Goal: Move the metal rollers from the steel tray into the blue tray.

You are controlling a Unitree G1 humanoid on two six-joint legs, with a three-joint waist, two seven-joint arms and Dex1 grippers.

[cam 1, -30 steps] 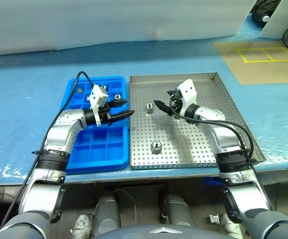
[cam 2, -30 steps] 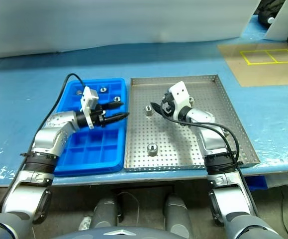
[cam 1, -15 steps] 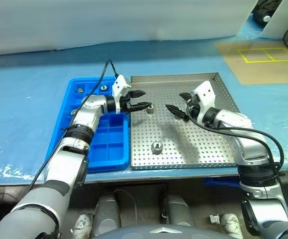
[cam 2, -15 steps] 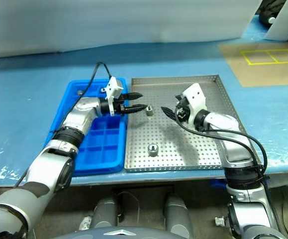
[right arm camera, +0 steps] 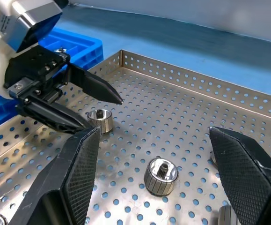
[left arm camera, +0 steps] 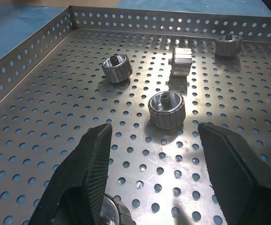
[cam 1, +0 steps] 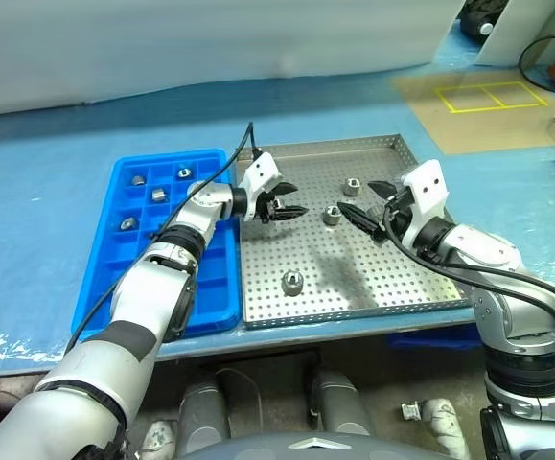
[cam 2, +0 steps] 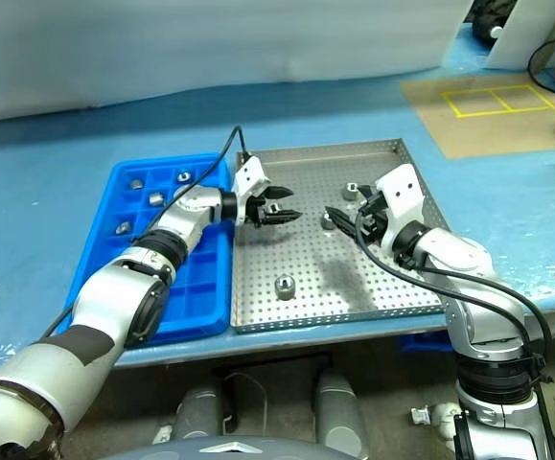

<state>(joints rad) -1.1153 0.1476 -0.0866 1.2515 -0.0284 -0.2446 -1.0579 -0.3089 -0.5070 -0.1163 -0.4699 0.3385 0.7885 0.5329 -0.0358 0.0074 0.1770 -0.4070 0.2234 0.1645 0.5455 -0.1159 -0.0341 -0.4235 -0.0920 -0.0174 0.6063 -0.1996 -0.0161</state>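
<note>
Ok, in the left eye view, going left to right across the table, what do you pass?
Blue tray → left claw → roller between the claws → right claw → right rim of the steel tray.

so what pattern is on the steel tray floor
Rows of small round holes across the silver steel tray; clearest in the left wrist view.

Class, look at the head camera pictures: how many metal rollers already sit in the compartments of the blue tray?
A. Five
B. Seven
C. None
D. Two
A: the blue tray holds five metal rollers, at and, all in its far compartments; the others lie on the steel tray.
</note>
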